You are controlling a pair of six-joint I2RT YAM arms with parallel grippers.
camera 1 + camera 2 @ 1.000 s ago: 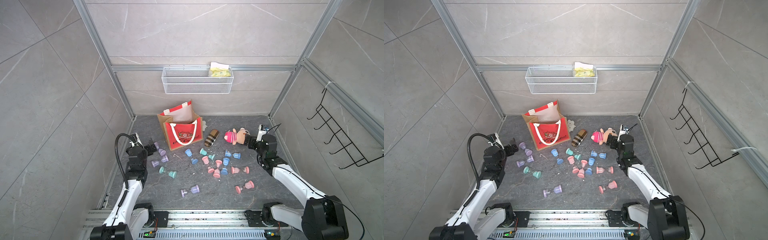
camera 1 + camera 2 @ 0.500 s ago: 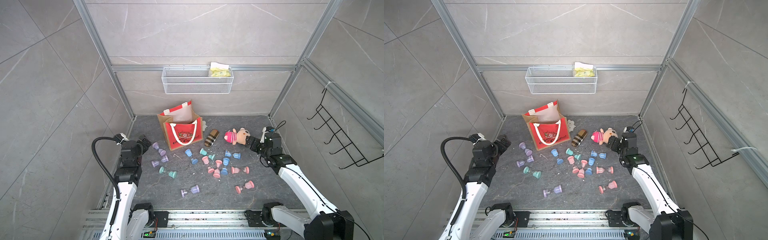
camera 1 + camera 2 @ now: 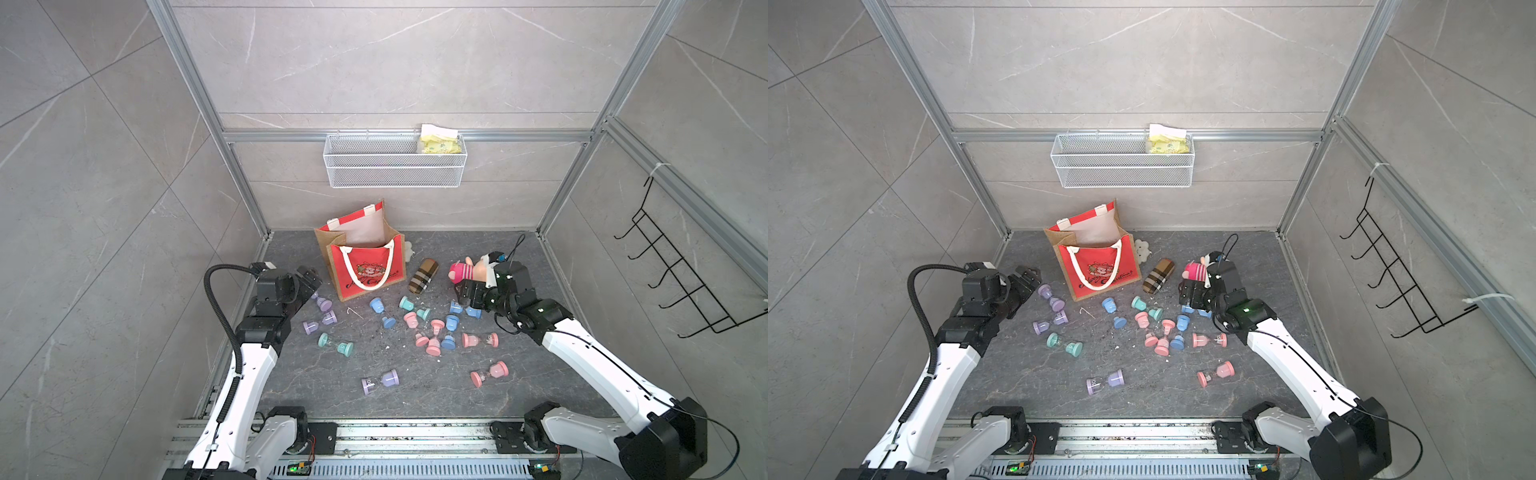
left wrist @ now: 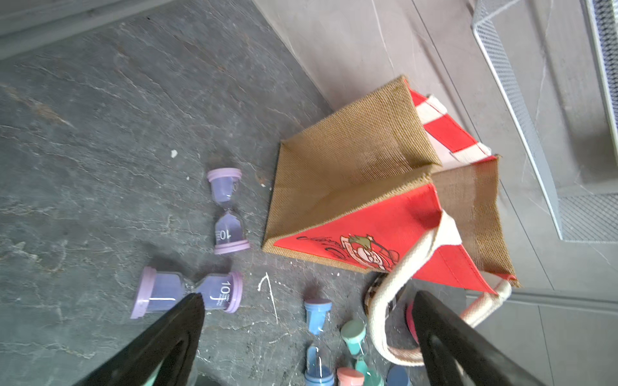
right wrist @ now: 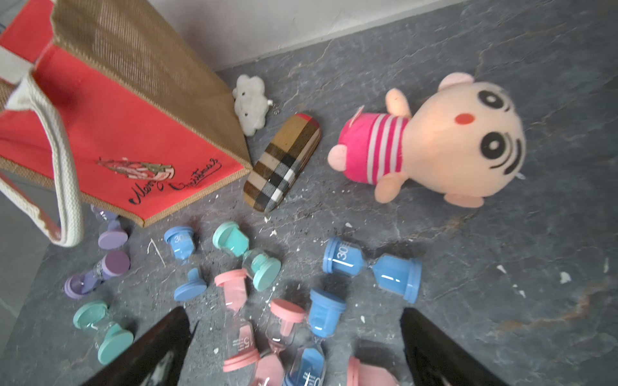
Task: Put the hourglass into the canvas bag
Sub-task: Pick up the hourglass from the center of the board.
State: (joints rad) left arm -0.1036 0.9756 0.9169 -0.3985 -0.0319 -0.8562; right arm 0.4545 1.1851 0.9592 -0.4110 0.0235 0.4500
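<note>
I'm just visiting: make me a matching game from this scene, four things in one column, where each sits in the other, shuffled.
1 canvas bag
2 plush doll
3 yellow packet
4 plaid cylinder

A in the wire basket
B standing open near the back wall
C lying between bag and doll
D beside the right gripper

Pairs: 1-B, 2-D, 3-A, 4-C

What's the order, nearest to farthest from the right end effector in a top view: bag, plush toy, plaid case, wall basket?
1. Plush toy, beside the right end effector.
2. Plaid case, lying past the toy.
3. Bag, standing past the case.
4. Wall basket, hung high, rearmost.
</note>
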